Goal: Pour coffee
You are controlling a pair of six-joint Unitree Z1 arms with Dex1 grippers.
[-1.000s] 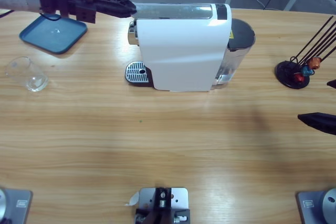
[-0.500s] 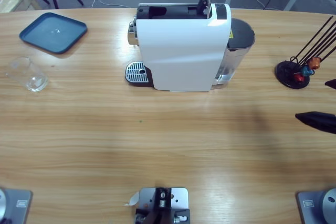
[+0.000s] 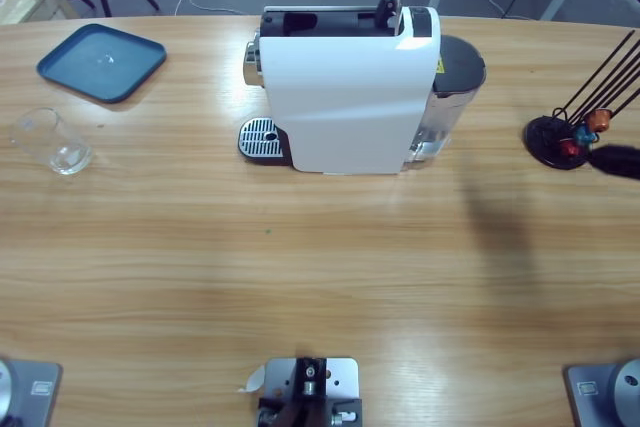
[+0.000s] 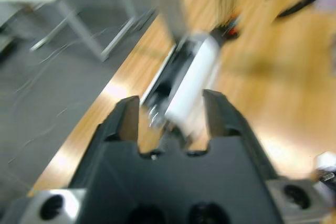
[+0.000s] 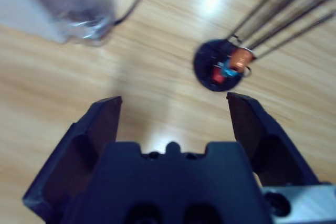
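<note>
Standing on the far half of the bench (image 3: 300, 287), the white coffee machine (image 3: 350, 97) has its top lid raised, its drip grate (image 3: 261, 137) bare and its water tank (image 3: 450, 97) at the right end. The glass cup (image 3: 52, 142) sits well apart, near the bench's left edge, just below the blue tray (image 3: 100, 62). No pale liquid can be made out in the cup from above, so whether any coffee is in it I cannot tell.

By my judgement the cup is the thing to be handled: light, rigid, smooth-walled and breakable, so likely to slip under a pinch that is too light and to crack under one too hard. A hold across its wall, around mid-height with the cup kept upright, looks safest; the rim is thin and a poor place to grip.

Neither gripper is near it. The left gripper (image 4: 170, 116) is up off the bench with its jaws apart by a moderate gap and nothing between them, looking down along the machine from a distance; it does not show in the high view. The right gripper (image 5: 173, 124) has its jaws spread wide and empty, hovering over the bench just short of the capsule stand (image 5: 220, 69), which carries an orange, a blue and a red capsule. In the high view only a dark tip shows at the right edge by that stand (image 3: 560, 142), across the bench from the cup.
</note>
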